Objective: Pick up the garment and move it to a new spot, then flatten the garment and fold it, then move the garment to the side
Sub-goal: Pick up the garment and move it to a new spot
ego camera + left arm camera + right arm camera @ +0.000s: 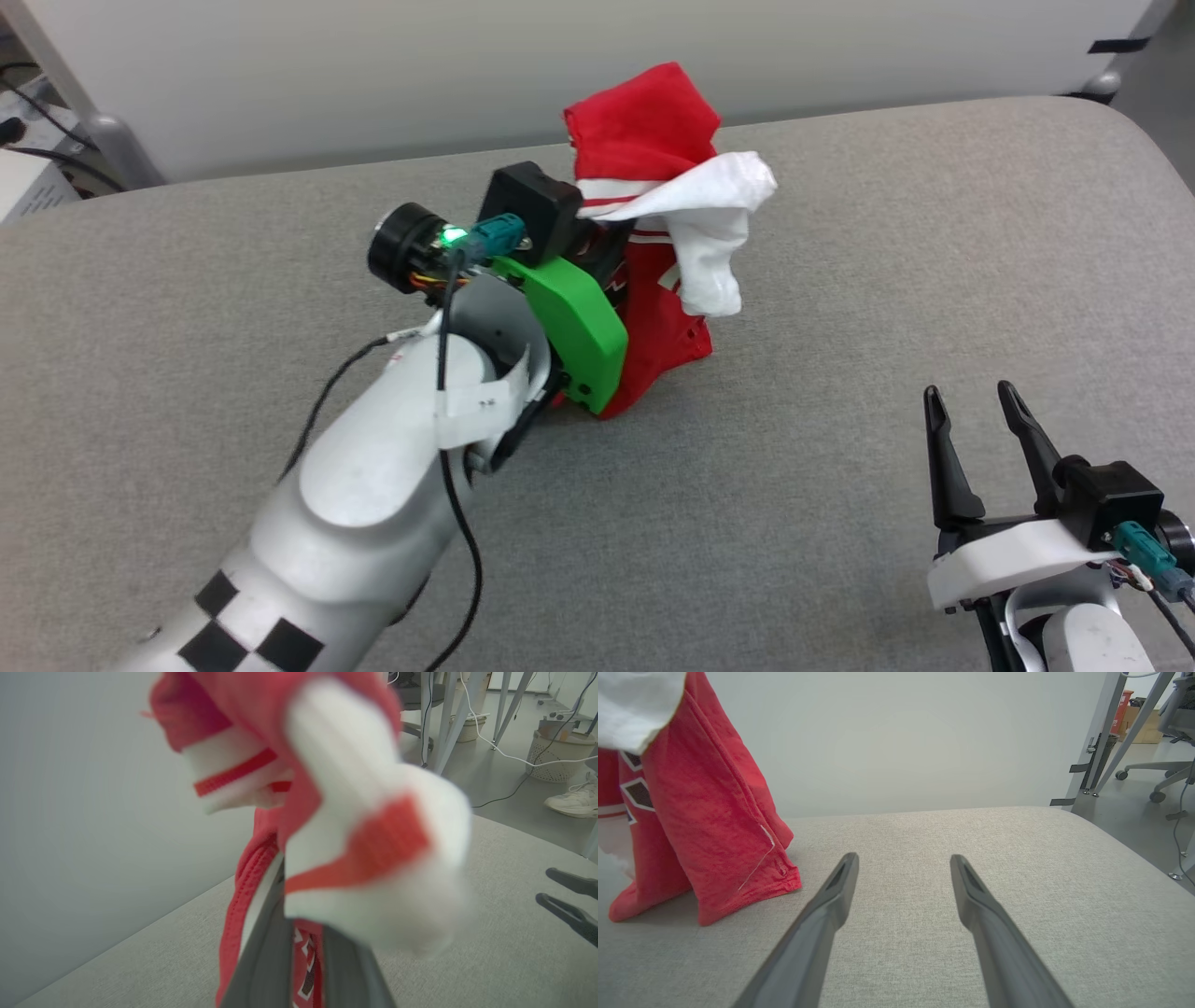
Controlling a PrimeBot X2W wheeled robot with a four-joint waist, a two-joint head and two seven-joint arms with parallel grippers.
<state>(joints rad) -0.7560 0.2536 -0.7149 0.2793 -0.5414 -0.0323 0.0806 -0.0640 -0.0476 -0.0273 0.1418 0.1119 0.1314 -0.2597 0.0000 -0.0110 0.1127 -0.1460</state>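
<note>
Reaching up from the lower left of the head view, the left forearm (373, 485) is seen stretched diagonally toward the middle of the grey cloth-covered surface (840, 280). Its wrist is raised, with the green cover (579, 327) turned toward the camera.

The left gripper (303, 952) is noted as clamped on the garment (653, 327). In the left wrist view, red fabric and a strip of lettering are pinched between the two dark fingers (261, 961). The fingertips are hidden by cloth.

The garment is held up in a bunched column near the centre of the surface, toward the far edge. Its lower hem is seen resting on the cloth in the right wrist view. A white sleeve (719, 224) is draped over the top and hangs to the right.

The right gripper (971, 411) is parked at the lower right, well apart from the garment. Its fingers are pointed away from the robot and spread wide, with nothing held between them. It is held low over the surface; it is not touching it.
</note>
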